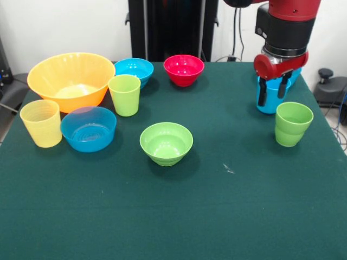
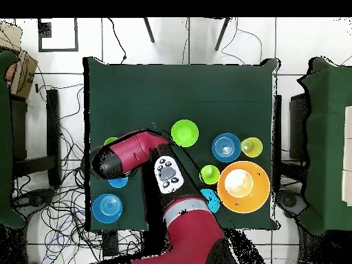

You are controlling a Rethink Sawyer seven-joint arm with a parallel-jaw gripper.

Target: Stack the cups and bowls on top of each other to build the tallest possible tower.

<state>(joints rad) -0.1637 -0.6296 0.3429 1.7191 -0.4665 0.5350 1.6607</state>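
Matt dark green cloth over the table point(image 1: 227, 216), faintly napped, with a small pale fleck of lint just right of the green bowl point(image 1: 166, 143). Glossy smooth plastic throughout the vessels: that green bowl, the translucent yellow-orange large bowl point(image 1: 71, 80) up to its left, the red bowl point(image 1: 184, 69) behind it catching a bright highlight. Fine ridged rings inside the shallow blue bowl point(image 1: 88, 128) and round the pale yellow cup point(image 1: 41, 123), both left of the green bowl. Stepped, shiny plastic on the green cup point(image 1: 293, 124) to its right. Hard glossy red shell and satin black casing on the arm point(image 1: 284, 32); dull black fingers point(image 1: 262, 93) against the sky blue cup point(image 1: 272, 97).
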